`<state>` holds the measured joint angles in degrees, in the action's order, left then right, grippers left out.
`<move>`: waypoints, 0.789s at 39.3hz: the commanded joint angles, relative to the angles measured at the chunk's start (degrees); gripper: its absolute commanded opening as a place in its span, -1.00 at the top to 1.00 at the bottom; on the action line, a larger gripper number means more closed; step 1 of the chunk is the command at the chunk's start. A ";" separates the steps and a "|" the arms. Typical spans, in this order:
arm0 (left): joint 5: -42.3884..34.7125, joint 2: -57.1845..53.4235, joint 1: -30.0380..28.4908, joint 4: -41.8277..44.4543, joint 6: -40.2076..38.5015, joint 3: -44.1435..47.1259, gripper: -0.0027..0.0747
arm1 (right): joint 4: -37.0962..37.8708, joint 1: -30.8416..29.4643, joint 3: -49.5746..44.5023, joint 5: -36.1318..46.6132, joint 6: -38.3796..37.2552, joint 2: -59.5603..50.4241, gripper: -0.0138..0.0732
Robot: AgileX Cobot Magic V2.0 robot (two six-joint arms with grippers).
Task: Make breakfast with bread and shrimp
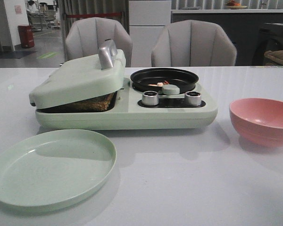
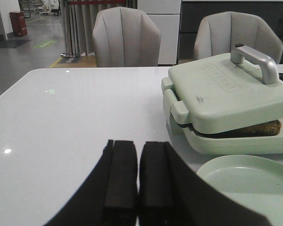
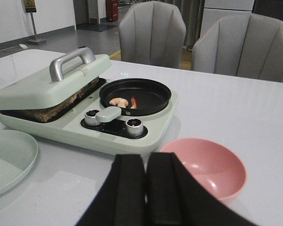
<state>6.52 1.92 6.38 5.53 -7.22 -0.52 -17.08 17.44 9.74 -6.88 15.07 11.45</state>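
Both tools are closed and hold nothing: the left tool shows its two dark fingers pressed side by side above the white bench, and the right tool has its fingers together in the same way, raised over the bench in front of the cooker.

Nearest in the front view, a pale green plate lies bare on the bench at the left, and a pink bowl sits at the right, well apart from it. In the right wrist view the bowl lies just beyond the right tool's fingers.

Behind them stands a pale green breakfast cooker. Its left half is a press with a hinged lid that carries a silver handle. The lid is tilted, resting on the bread, whose browned edge shows in the gap between lid and base. The left wrist view shows the same brown edge under the lid.

On the cooker's right half sits a round black pan with a pale green handle stub at its front rim. The shrimp, small pale and orange-pink pieces, lie inside the pan near that stub. Two silver knobs sit on the front of the cooker below the pan.

Beyond the bench stand two grey chairs.
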 commanded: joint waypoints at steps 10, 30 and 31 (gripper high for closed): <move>-5.49 -3.16 0.10 -0.88 -1.01 2.01 0.64 | 0.27 -0.03 1.56 4.70 0.81 0.47 0.33; -5.58 -3.16 0.10 -1.00 -1.01 2.01 0.64 | 0.27 -0.03 1.56 4.70 0.81 0.47 0.33; -5.58 -3.16 0.10 -1.00 -1.01 2.01 0.64 | 0.27 -0.03 1.56 4.70 0.81 0.47 0.33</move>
<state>5.48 -0.24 6.38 5.06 -7.69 0.29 -17.08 17.44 9.71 -6.88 15.27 11.45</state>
